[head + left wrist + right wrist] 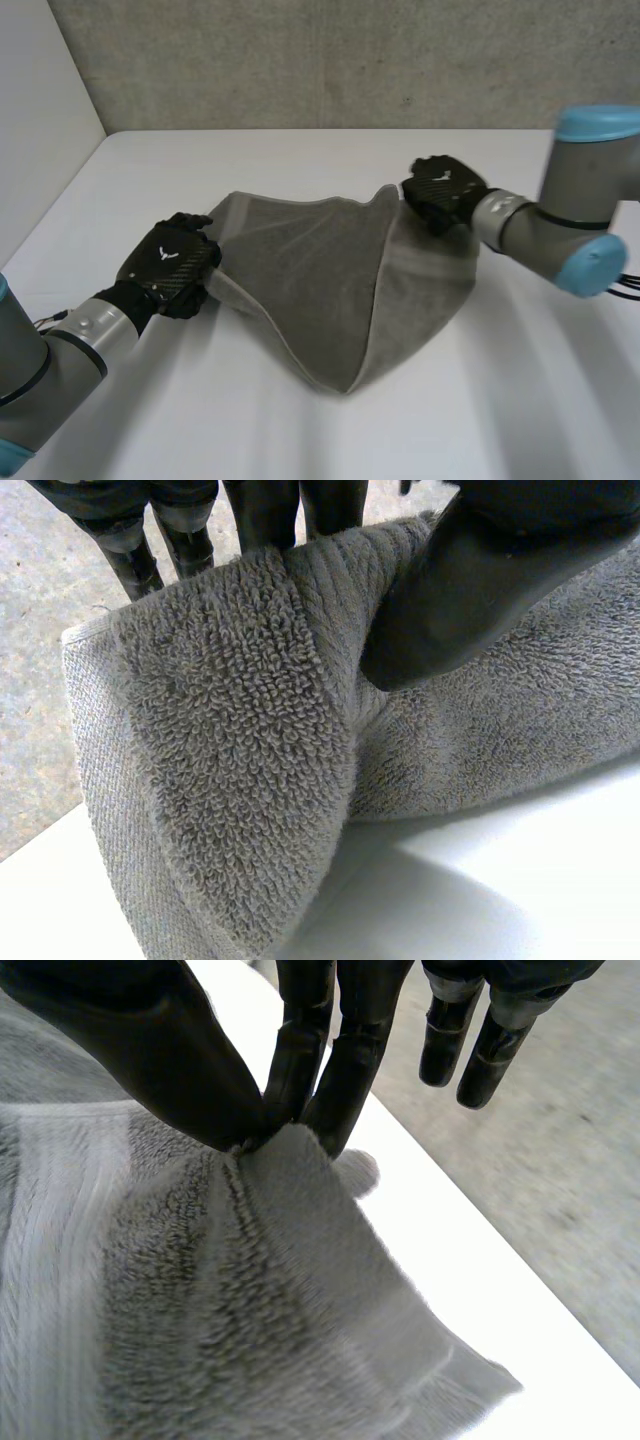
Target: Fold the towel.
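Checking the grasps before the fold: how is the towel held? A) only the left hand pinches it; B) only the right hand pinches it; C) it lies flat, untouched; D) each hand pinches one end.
D: the left hand and the right hand each clamp the towel between thumb and fingers, at opposite ends.

Grey terry towel (330,290), looped pile with a flatter woven band near the hem. Held up by two corners, one at the left, one farther back at the right, and sagging between them. Draped into a broad V, tip down on the white table (500,400) at the near side. Apparently doubled, with a crease running from the right corner to the tip.
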